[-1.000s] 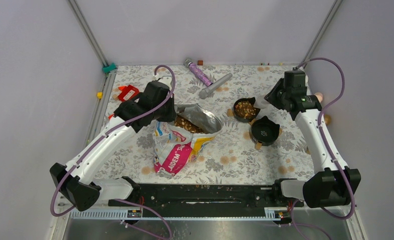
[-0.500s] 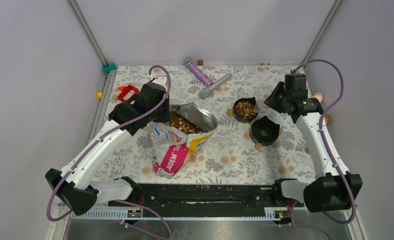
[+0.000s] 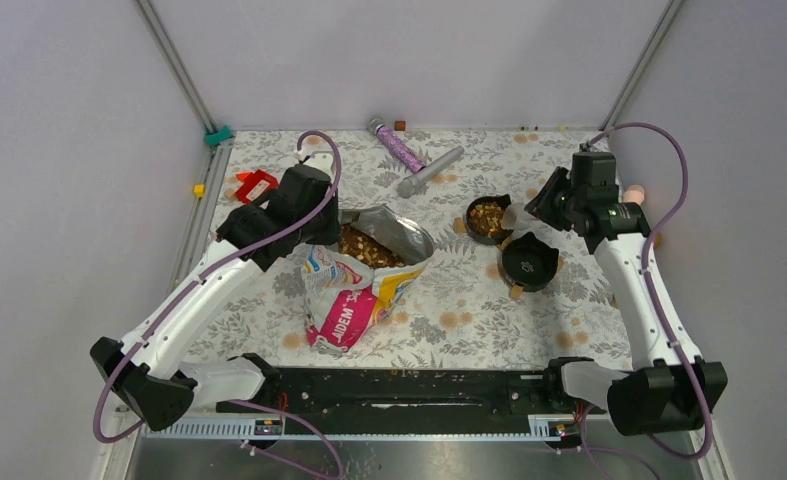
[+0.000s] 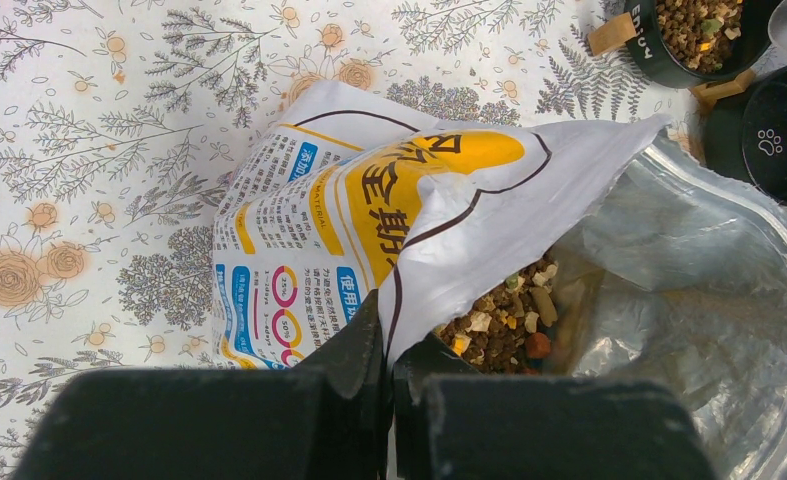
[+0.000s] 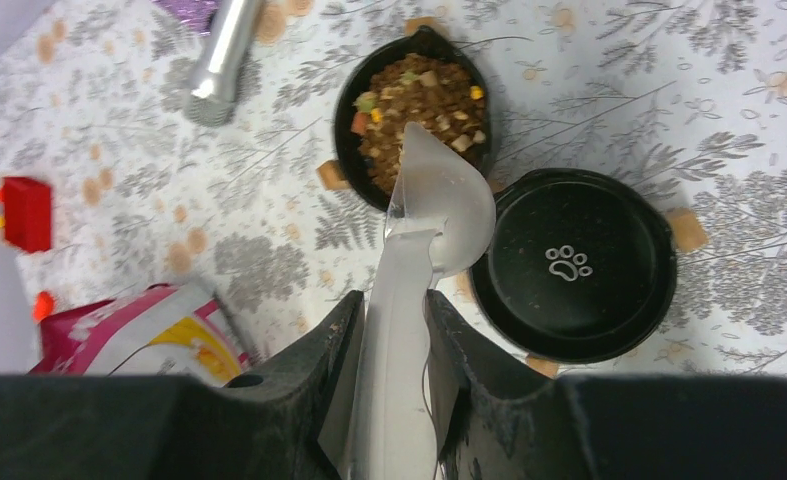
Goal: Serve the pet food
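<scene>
1. From above, the left pincer point(image 3: 337, 226) is clamped shut on the far left edge of the open bag point(image 3: 354, 300). The bag lies on the floral surface point(image 3: 469, 325), left of centre. Pet food point(image 3: 367, 248) shows inside its mouth. On the right, the right pincer point(image 3: 531, 208) holds a pale scoop point(image 3: 515, 212) beside the filled bowl point(image 3: 469, 212). The empty bowl point(image 3: 529, 262) sits just near of the filled one.

2. In the left wrist view, the left pincer point(image 4: 387, 330) has its jaws pressed tight on the bag's point(image 4: 309, 200) white torn rim. Pet food point(image 4: 499, 325) lies deep inside against the silver lining. Both bowls show at the top right corner.

3. In the right wrist view, the right pincer point(image 5: 394, 320) is narrow and closed on the scoop's point(image 5: 439, 200) handle. The scoop's head reaches over the near rim of the filled bowl point(image 5: 341, 130), above the pet food point(image 5: 419, 95) heaped there. The empty bowl point(image 5: 569, 300), marked with a paw print, stands just right of it. A silver tube point(image 5: 224, 55) lies at the far left.
</scene>
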